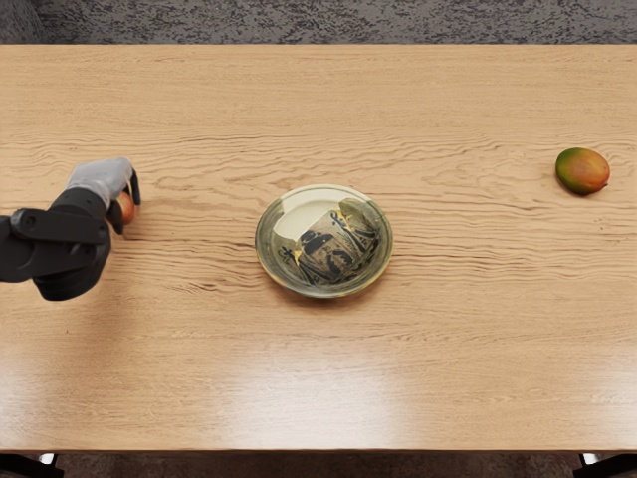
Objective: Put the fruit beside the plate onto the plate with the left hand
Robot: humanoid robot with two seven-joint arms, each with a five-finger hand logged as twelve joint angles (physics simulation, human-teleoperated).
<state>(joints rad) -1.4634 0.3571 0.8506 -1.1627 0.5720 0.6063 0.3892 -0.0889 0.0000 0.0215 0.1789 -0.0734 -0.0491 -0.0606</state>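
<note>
While the plate (274, 214) sits well apart, the left hand (105, 189) clasps an orange fruit (126, 207).

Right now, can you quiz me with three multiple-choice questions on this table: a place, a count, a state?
1. Where is the mango? A on the plate; B near the right edge of the table; C in a hand.
2. How many fruits show? A one; B four; C two.
3. The left hand is: A curled around a small orange fruit; B spread flat; C gripping the plate.
Answers: B, it lies far right of the plate; C, mango plus the held fruit; A, its fingers wrap it.
</note>
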